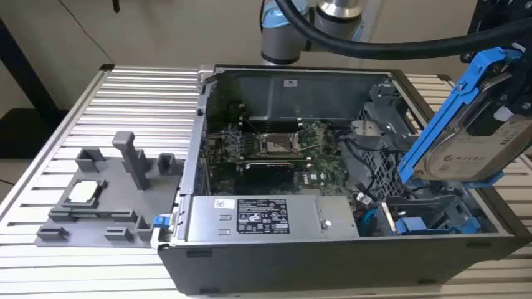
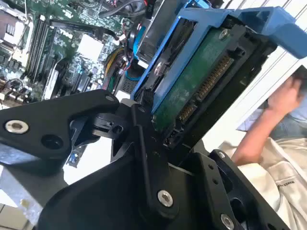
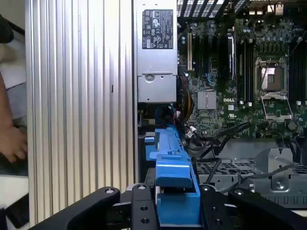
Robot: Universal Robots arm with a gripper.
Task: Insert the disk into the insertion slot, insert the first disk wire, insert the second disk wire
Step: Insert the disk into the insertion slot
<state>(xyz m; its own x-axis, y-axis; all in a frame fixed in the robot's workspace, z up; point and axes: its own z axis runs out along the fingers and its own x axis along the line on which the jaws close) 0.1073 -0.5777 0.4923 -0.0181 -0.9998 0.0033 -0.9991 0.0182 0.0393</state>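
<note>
My gripper (image 1: 517, 87) is shut on the disk (image 1: 478, 140), a silver-grey drive with a white label in a bright blue carrier. I hold it tilted in the air above the open computer case at the exterior view's right. Below it lies the insertion slot (image 1: 380, 167), a grey drive bay with a perforated metal wall. The disk is apart from the bay. In the second wrist view the disk's green board and connectors (image 2: 199, 86) sit between my black fingers (image 2: 139, 129). The first wrist view has the blue carrier's edge (image 3: 171, 163) clamped in my gripper (image 3: 177, 208).
Another blue-tabbed carrier (image 1: 413, 224) sits low in the case's front right corner, with loose cables (image 1: 364, 202) beside it. The motherboard (image 1: 275, 149) and power supply (image 1: 258, 218) fill the case. A grey fixture tray (image 1: 108, 199) lies on the ribbed table. A person's hand (image 2: 284, 98) is nearby.
</note>
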